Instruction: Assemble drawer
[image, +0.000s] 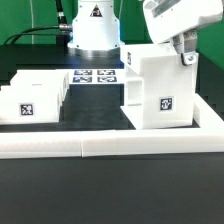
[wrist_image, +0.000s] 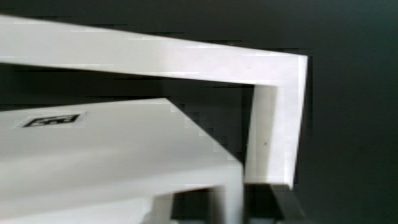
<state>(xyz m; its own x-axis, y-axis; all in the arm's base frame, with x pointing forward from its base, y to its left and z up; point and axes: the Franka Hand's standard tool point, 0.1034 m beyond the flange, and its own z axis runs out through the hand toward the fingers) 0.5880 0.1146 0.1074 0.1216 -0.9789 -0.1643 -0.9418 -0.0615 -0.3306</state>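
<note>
Watching remotely, I judge the drawer barely begun. The housing (image: 158, 88) stands upright on the exterior view's right, just behind the near border bar (image: 110, 146). One tray (image: 30, 100) sits well apart on the left, not yet slid in, and I see a second tray just behind it. The gripper (image: 185, 55) is at the housing's upper far-right corner. Neither view lets me tell whether it is clamped on the wall or merely beside it.

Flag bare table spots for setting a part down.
Free: black tabletop between the small white tagged tray and tall white hollow housing, marker board behind, long white border bar in front. Crowded: exterior view's right, housing close to the side bar.
</note>
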